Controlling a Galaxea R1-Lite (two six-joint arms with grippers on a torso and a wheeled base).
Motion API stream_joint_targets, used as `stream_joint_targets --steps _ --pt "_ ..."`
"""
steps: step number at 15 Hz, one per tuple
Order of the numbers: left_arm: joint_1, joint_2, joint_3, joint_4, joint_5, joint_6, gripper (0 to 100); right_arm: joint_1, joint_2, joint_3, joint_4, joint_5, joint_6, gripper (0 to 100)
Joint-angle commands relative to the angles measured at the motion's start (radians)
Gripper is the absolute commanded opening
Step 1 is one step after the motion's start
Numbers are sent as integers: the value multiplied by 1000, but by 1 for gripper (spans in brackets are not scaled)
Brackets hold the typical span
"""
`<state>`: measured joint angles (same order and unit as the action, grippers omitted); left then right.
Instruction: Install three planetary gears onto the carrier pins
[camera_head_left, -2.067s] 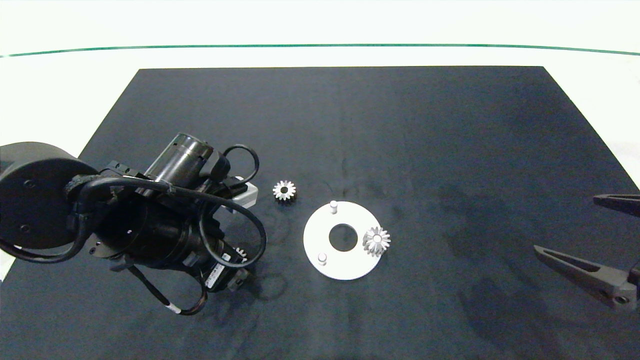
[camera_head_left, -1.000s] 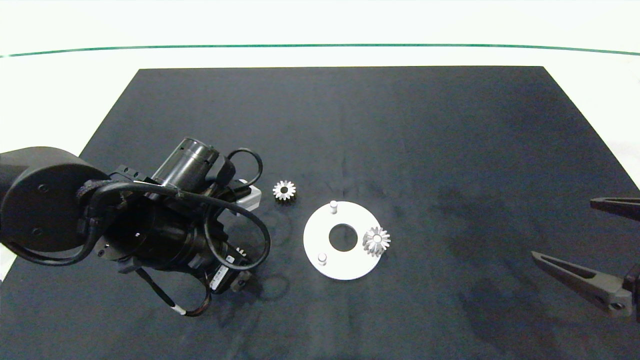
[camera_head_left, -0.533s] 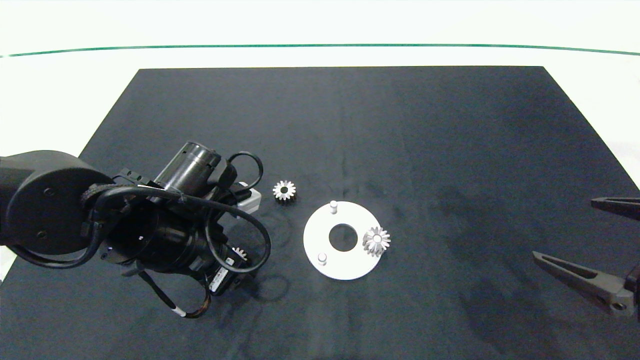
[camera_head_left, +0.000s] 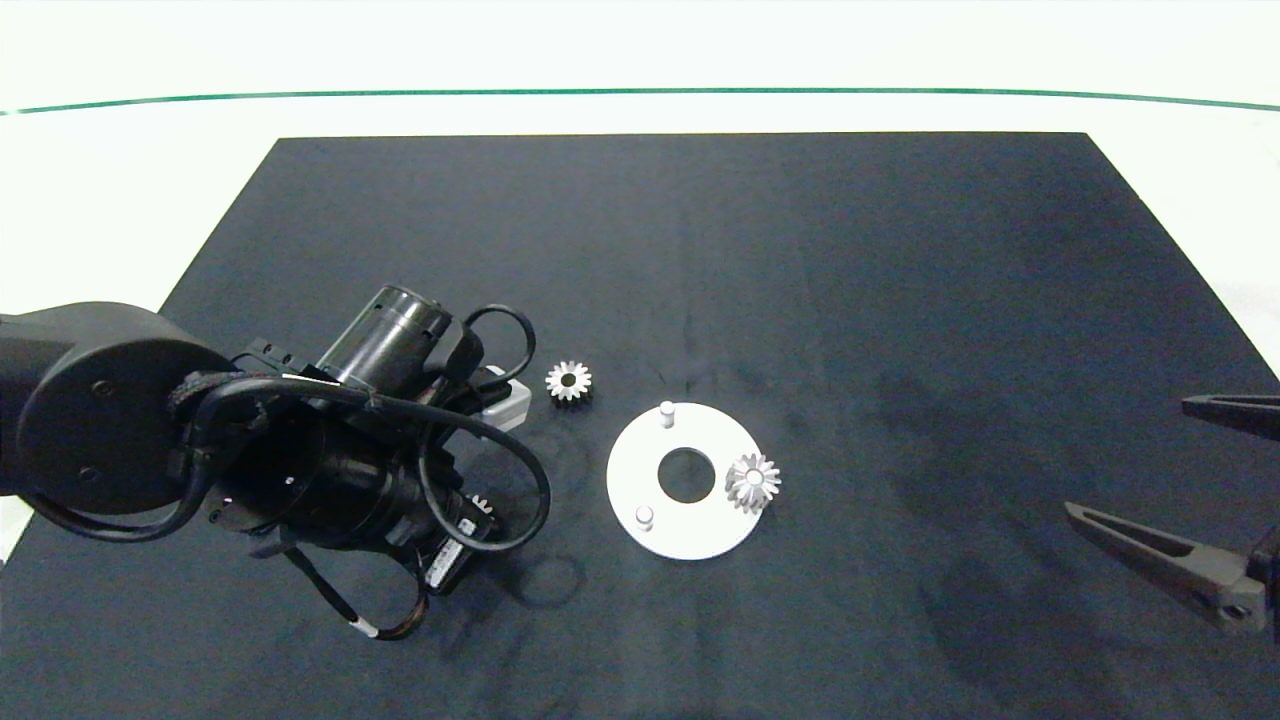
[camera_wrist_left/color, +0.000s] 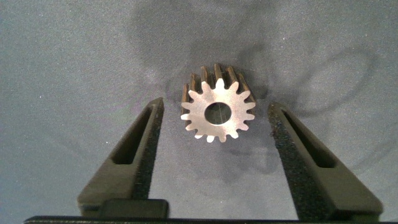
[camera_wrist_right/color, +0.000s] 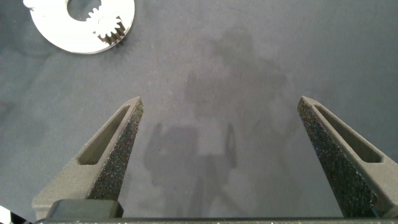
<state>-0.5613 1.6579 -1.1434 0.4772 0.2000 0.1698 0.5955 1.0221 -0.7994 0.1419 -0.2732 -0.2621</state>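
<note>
The counter (camera_head_left: 120, 200) is white and carries a large black mat (camera_head_left: 800, 280). The left arm (camera_head_left: 200, 440) lies over the mat at about 8 o'clock from the mat's centre. Its left tool (camera_wrist_left/color: 214, 134) hangs above one gear (camera_wrist_left/color: 217, 113) that lies flat on the mat; the two fingers (camera_wrist_left/color: 140, 149) stand apart on both sides of this gear, with a gap on each side and no contact. The right tool (camera_head_left: 1215, 495) rests at 4 o'clock near the mat's edge, also spread wide, with nothing between its fingers.

Near the centre lies the white disc (camera_head_left: 700, 535). A second gear (camera_head_left: 753, 482) sits at the disc's 3 o'clock. Two bare pins show: one (camera_head_left: 667, 412) at 11 o'clock, one (camera_head_left: 645, 517) at 7 o'clock. A third gear (camera_head_left: 569, 381) lies on the mat at 10 o'clock from the disc, apart from it.
</note>
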Motion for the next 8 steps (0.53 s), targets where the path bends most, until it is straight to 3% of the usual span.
stream_joint_targets --steps 1,8 --pt "-12 3 1 -2 1 -1 60 3 4 0 1 -1 -2 100" --pt "-16 16 27 -26 1 -3 45 3 9 5 1 0 -2 100"
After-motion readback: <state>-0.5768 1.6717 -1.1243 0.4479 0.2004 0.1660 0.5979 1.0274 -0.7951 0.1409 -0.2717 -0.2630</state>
